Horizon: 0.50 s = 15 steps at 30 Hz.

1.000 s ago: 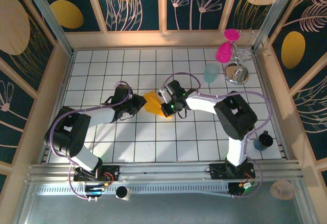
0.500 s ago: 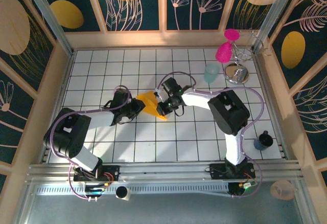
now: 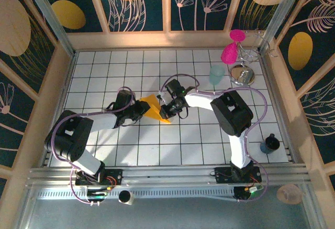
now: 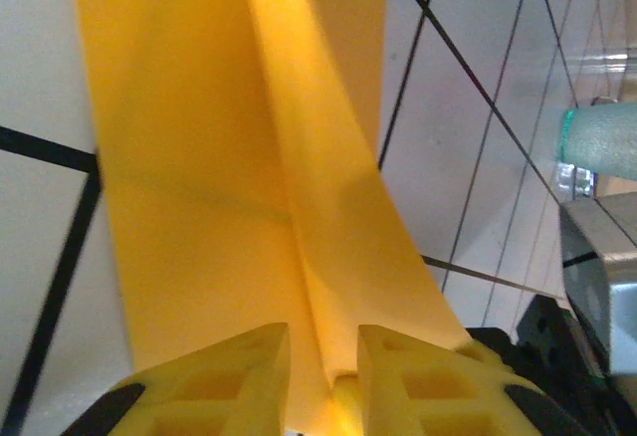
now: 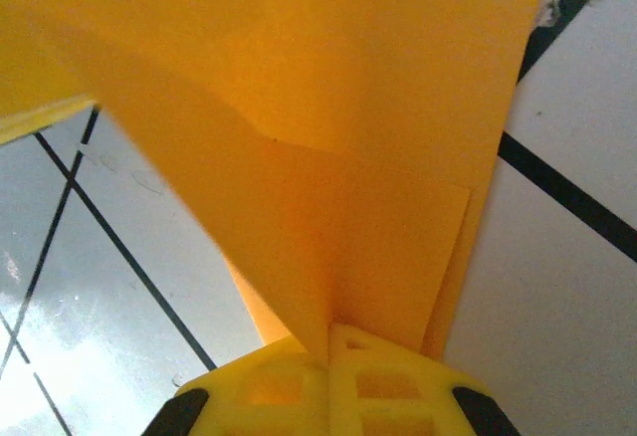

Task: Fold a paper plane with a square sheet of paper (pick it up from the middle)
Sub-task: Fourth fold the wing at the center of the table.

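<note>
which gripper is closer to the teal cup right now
Right. The right gripper pinches the folded orange paper on the edge facing the teal cup. The left gripper sits at the paper's opposite edge, farther from the cup.

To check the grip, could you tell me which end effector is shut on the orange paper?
The right end effector: its fingers meet on the paper; the left end effector shows a gap.

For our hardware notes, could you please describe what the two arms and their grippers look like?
Both the left arm and right arm have white links, bulky black joints and looping lilac cables. The left gripper and right gripper have yellow plastic fingers with recessed pockets.
</note>
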Motion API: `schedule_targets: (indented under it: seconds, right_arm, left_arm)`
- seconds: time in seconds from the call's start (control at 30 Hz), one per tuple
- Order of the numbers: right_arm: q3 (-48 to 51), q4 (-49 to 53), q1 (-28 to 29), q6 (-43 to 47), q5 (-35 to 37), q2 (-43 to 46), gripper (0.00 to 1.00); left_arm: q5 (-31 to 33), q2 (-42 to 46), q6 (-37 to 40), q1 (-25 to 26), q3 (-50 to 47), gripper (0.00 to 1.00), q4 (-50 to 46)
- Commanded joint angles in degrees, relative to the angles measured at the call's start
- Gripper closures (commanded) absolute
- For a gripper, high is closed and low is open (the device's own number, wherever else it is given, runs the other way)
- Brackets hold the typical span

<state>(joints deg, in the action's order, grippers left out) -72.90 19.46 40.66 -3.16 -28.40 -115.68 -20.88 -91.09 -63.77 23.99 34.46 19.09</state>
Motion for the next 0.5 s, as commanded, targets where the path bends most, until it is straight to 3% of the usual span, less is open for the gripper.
schedule_targets:
  seconds: [0.0, 0.47]
  right_arm:
    - [-1.65, 2.07, -0.8, 0.86, -2.64, -1.65, 0.99]
    - [-1.33, 1.45, -2.61, 0.08, -7.7, -2.79, 0.98]
  left_arm:
    - [-3.57, -1.82, 1.68, 0.64, 1.96, 0.7, 2.96]
    - [-1.11, -5.74, 4.91, 1.5, 5.84, 0.63, -3.15]
